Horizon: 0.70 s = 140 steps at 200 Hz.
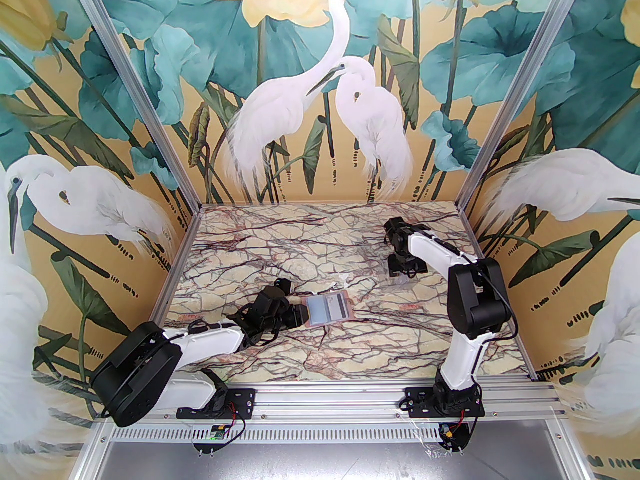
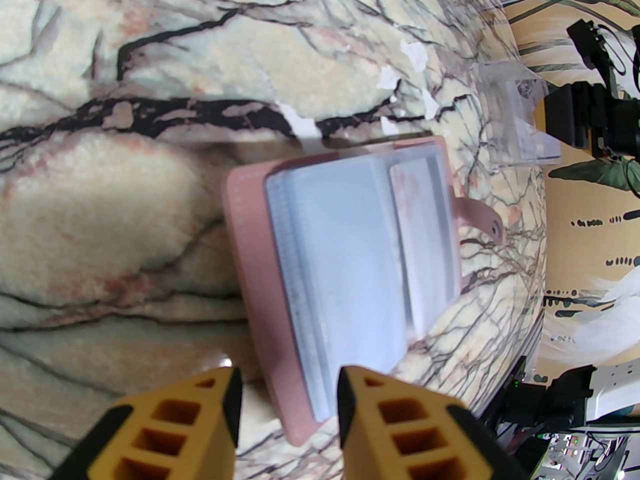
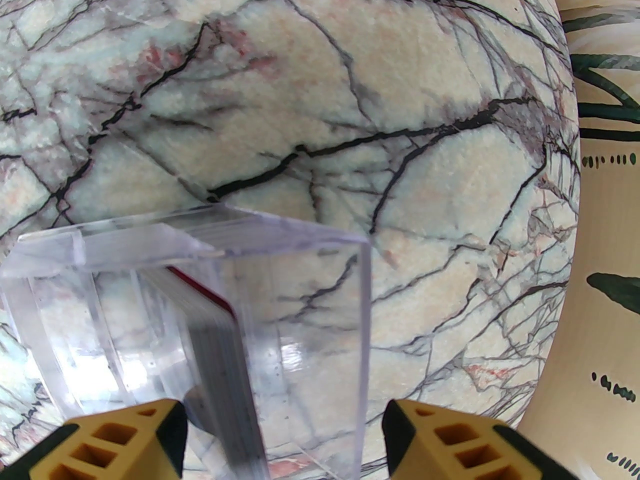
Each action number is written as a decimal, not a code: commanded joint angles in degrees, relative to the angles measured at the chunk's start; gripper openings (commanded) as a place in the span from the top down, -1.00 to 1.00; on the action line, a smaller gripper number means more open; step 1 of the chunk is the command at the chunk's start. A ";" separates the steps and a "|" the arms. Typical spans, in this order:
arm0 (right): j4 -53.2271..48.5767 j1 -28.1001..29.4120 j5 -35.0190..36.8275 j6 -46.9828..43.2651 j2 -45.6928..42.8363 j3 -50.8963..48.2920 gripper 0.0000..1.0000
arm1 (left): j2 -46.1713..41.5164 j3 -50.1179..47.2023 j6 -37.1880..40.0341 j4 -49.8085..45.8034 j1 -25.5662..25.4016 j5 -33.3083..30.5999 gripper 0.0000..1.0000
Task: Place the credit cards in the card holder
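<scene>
Looked like the fetch-a-card step. The right gripper (image 3: pixel 285 418) hung wide open, empty, straddling the stack of credit cards (image 3: pixel 220 348) standing on edge in a clear box (image 3: pixel 320 238) toward the far right of the table (image 1: pixel 280 248). The card holder (image 1: pixel 327 309) lay open mid-table. The left gripper (image 2: pixel 290 393) sat at its near end, partly open with marble showing beside one finger, so it wasn't clamping.

My guess at the next move: drop down and pinch one card, not the box wall.

The right wrist view showed a red-edged card that the top view didn't resolve. The left wrist view showed the holder's tab (image 2: pixel 480 218).
</scene>
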 commanded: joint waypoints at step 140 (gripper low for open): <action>-1.59 -0.58 2.71 -0.35 -2.83 2.00 -0.29 | 2.00 -0.12 -0.41 0.88 0.37 1.32 0.21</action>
